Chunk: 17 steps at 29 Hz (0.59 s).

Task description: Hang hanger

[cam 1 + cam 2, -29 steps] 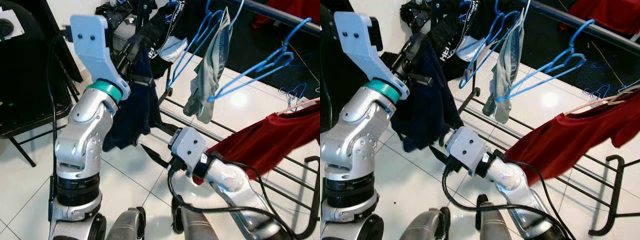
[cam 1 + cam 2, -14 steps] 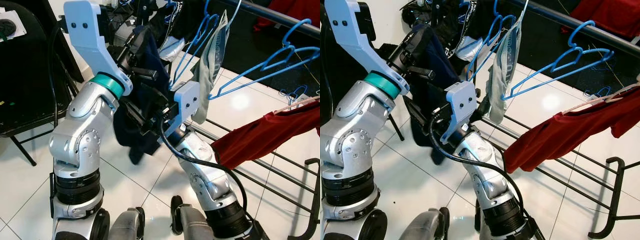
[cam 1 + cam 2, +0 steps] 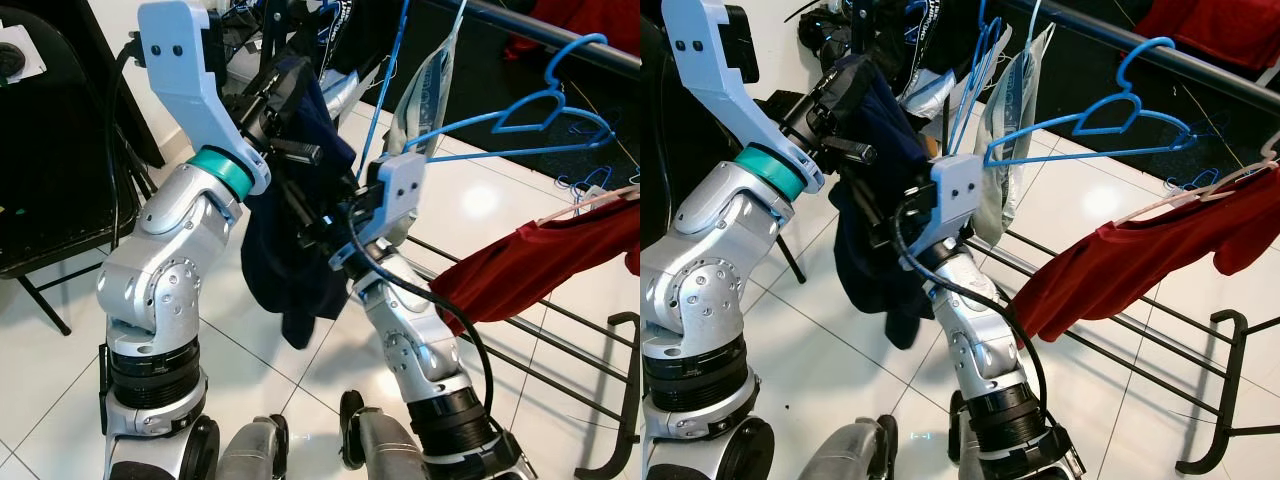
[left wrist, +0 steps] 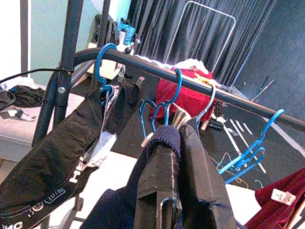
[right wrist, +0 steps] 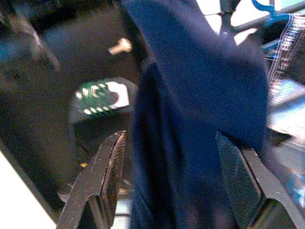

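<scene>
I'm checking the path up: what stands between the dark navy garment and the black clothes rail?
Blue wire hangers hang from the black clothes rail right above the dark navy garment in the left gripper; a black printed garment crowds the rail beside them.

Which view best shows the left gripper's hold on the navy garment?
The left wrist view: the left gripper has its fingers closed together with the navy garment pinched between them. The eye views show the garment hanging below, the fingers mostly hidden. The right wrist view shows the fabric between the right gripper's open fingers.
</scene>
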Available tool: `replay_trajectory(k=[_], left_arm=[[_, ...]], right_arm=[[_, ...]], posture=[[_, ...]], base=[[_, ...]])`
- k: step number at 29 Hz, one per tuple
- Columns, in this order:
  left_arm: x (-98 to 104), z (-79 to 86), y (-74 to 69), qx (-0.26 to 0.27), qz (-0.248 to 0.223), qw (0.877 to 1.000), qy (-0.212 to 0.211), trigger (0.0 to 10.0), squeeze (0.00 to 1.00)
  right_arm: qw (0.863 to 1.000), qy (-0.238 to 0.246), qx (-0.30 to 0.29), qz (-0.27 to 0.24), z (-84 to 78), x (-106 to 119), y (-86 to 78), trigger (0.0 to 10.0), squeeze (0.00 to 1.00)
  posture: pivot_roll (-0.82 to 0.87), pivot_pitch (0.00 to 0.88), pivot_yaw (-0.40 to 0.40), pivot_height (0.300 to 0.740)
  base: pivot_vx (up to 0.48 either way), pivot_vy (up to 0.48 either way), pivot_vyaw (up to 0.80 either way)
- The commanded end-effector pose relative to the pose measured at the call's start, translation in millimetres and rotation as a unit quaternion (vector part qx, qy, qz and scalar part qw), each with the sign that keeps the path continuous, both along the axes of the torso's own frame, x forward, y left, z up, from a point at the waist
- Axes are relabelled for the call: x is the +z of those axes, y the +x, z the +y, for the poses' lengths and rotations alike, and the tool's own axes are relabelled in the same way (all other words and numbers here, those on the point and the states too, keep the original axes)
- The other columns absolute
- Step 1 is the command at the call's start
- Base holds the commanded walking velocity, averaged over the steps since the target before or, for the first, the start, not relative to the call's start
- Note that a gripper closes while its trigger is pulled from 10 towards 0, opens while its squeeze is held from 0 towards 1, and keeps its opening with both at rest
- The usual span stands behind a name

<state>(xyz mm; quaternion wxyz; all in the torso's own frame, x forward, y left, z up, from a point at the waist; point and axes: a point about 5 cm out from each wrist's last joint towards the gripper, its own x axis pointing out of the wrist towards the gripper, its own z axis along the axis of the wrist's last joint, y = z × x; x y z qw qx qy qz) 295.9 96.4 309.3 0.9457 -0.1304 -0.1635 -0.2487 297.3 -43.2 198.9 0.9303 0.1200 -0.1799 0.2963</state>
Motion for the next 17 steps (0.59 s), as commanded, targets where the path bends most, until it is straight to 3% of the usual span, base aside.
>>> replay_trajectory(k=[1, 11, 17], left_arm=[[8, -3.7, -8.1, -0.012, -0.024, 1.0, -0.006, 10.0, 0.0], [7, -5.0, -8.2, -0.015, -0.02, 1.0, -0.006, 10.0, 0.0], [9, -5.0, -9.1, -0.016, -0.021, 1.0, -0.007, 10.0, 0.0]], right_arm=[[1.0, -0.02, -0.008, -0.006, -2.9, -4, -4.3, 10.0, 0.0], [0.998, -0.046, -0.038, -0.004, -16.7, -13, -4.2, 10.0, 0.0], [0.999, -0.037, -0.028, -0.004, -8.1, -9, 5.2, 10.0, 0.0]], posture=[[-0.06, 0.141, 0.066, 0.74], [-0.06, 0.143, 0.064, 0.74], [-0.05, 0.146, 0.062, 0.74]], base=[[0.0, 0.0, 0.0], [0.0, 0.0, 0.0], [0.0, 0.0, 0.0]])
